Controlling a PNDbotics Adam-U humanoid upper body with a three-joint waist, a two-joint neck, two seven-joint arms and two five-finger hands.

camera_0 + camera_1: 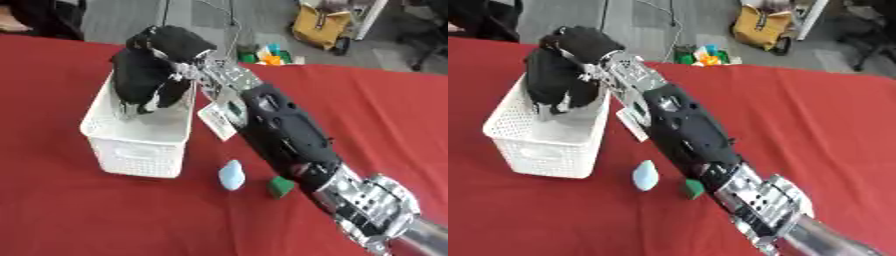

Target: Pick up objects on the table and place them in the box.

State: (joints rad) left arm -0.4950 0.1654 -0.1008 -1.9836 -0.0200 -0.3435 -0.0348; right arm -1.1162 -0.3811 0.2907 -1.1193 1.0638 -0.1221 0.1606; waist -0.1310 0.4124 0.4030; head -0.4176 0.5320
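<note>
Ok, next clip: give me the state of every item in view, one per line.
right hand: over the white basket, pointing sideways; whether it holds anything, cannot tell
white basket: upright on the red table
light blue object: on the table, outside the basket
green block: on the table beside the arm

two small objects (232, 175) lie right of the box (140, 142).

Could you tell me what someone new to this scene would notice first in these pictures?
The long black and silver right arm crosses the red table diagonally, its hand hanging over the white box at the left. To the right of the box lie a pale blue object and a small green one.
</note>
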